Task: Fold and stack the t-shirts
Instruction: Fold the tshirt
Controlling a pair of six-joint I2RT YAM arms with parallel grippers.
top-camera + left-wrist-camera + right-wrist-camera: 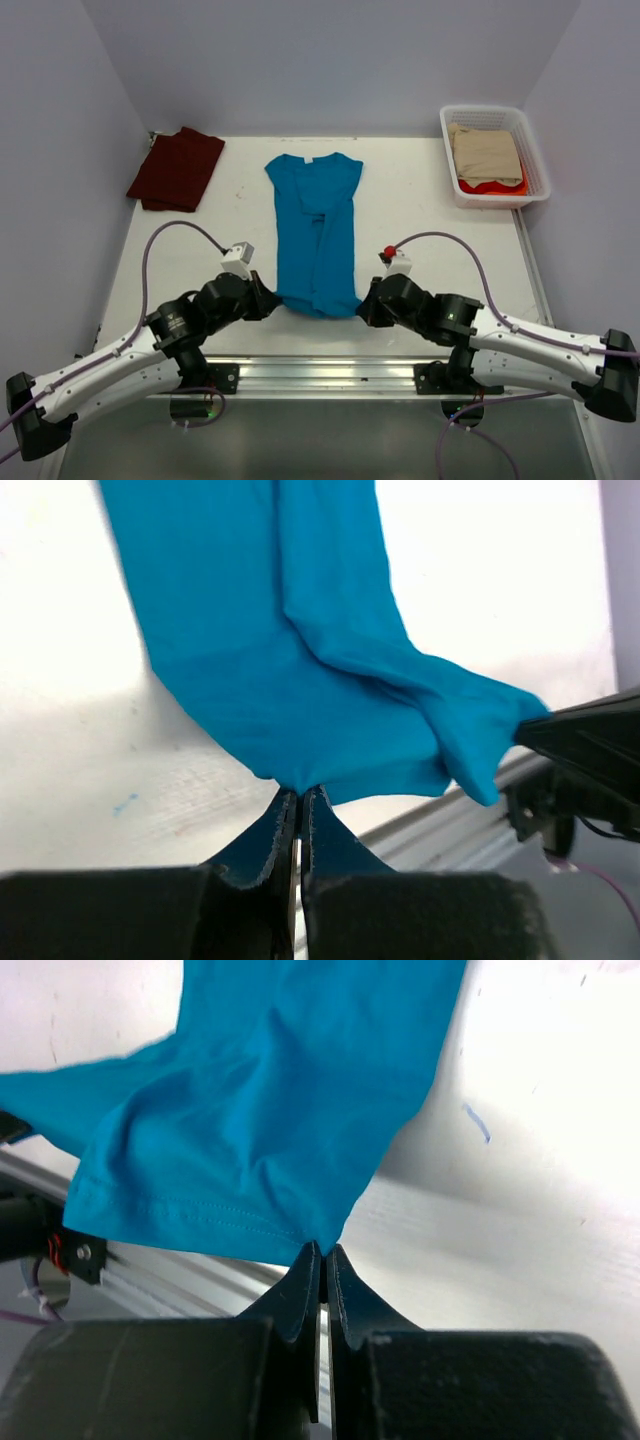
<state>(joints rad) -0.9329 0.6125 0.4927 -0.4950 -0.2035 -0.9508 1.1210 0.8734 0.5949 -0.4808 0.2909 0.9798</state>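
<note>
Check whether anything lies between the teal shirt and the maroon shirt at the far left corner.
Nothing visible does. Bare table separates the teal shirt from the maroon shirt. The left gripper and right gripper are shut on its near hem. The basket sits far right.

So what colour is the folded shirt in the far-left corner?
The folded cloth shirt is dark maroon; top external view.

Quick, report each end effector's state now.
Left end effector: closed on a hem corner of the teal t-shirt.
Right end effector: closed on its other hem corner.
</note>
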